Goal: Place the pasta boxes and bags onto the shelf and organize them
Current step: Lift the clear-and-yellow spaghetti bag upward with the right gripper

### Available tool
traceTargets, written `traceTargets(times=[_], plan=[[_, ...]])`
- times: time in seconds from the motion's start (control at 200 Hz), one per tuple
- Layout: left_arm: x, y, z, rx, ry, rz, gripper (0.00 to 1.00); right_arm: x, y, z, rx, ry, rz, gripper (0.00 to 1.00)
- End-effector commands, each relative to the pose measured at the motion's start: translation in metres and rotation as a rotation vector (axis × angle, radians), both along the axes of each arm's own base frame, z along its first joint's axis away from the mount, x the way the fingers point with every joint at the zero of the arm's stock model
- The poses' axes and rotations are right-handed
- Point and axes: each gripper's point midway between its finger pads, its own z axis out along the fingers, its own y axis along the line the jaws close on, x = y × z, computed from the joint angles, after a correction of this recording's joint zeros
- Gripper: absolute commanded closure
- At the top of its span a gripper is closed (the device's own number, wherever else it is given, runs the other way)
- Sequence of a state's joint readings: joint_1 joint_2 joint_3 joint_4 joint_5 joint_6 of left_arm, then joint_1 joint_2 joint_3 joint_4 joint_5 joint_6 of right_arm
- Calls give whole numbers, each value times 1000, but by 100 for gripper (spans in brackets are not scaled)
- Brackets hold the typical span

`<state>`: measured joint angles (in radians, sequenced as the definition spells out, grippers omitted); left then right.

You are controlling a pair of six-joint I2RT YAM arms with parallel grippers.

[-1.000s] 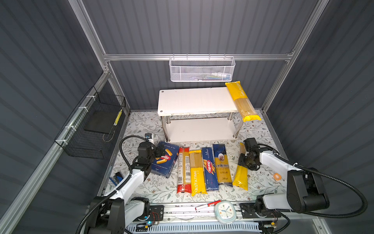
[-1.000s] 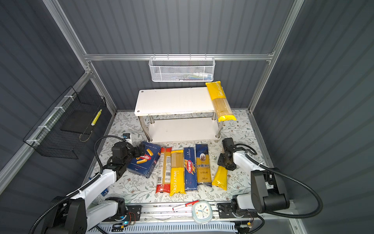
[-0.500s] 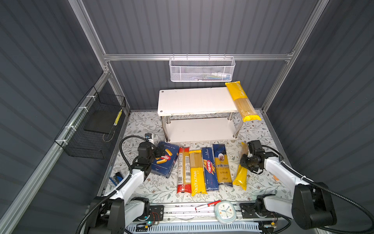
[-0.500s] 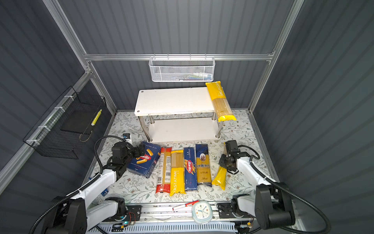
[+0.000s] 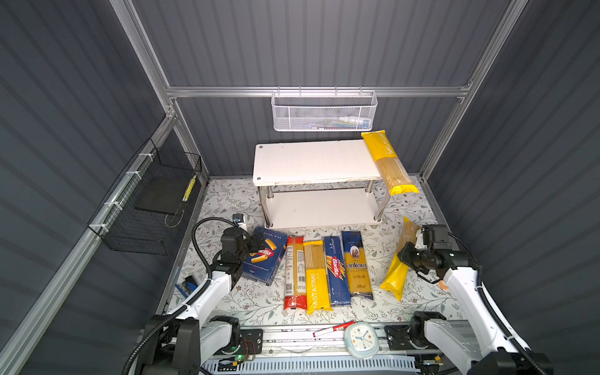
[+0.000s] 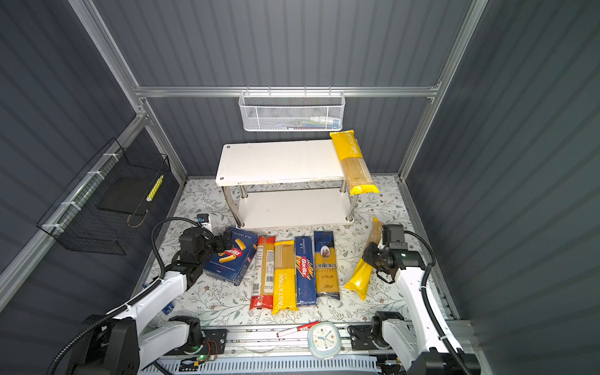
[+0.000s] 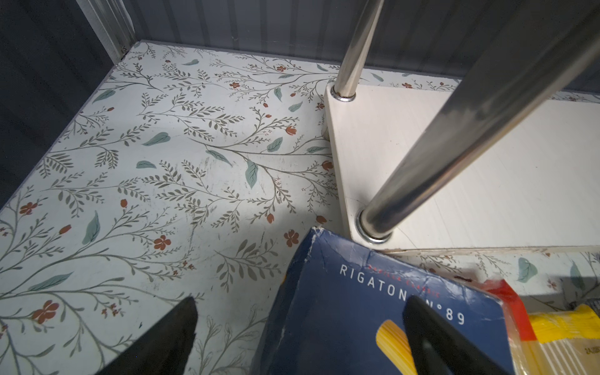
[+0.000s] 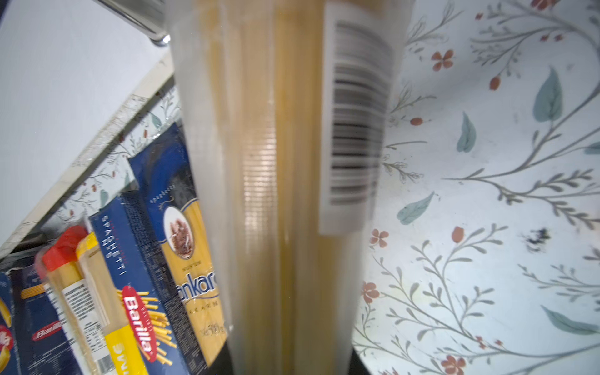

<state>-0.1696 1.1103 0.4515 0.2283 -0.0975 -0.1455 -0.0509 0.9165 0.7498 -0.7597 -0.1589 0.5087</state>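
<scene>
Nearest the front, a small clock (image 5: pixel 361 340) and a red marker (image 5: pixel 332 328) lie on the metal rail. Just beyond them, five packs lie side by side on the floral mat (image 5: pixel 418 308): the rigatoni box (image 5: pixel 264 256) on the left and angled, then the red-ended bag (image 5: pixel 294 272), a yellow PASTATIME bag (image 5: pixel 316 279), the spaghetti box (image 5: pixel 337 271) and the ankara bag (image 5: pixel 356 264). The left gripper (image 7: pixel 300 301) stands wide at the rigatoni box's far left corner, one finger (image 7: pixel 431 337) above the carton's face and the other over bare mat, gripping nothing. To the right, apart from the row, the right gripper (image 5: pixel 403 257) is clamped shut at the middle of the held yellow bag (image 5: pixel 394 281), which slants across the mat; whether its near end touches the mat cannot be told. Farther back stands the shelf (image 5: pixel 311 160), its lower board (image 5: pixel 321 207) bare, with the shelved yellow bag (image 5: pixel 388 165) lying across the right end of the top board and overhanging the front edge. On the back wall hangs a white mesh basket (image 5: pixel 324 112), and on the left wall a black wire basket (image 5: pixel 146 207).
</scene>
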Motion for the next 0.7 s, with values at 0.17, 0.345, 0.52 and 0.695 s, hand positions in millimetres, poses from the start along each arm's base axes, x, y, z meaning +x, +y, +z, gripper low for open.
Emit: traceTargets(times=[0.17,0.345,0.52,0.695], plan=[[-2,0,3,12,-12,-6,0,9,-7,102,-62,-220,30,100],[-2,0,4,12,-16,-4,0,8,-14,142,-117,-283,30,100],[-2,0,3,11,-15,-5,1,12,-14,190,-135,-384,35,100],[-3,0,4,11,-21,-5,0,11,-18,226,-177,-443,31,100]])
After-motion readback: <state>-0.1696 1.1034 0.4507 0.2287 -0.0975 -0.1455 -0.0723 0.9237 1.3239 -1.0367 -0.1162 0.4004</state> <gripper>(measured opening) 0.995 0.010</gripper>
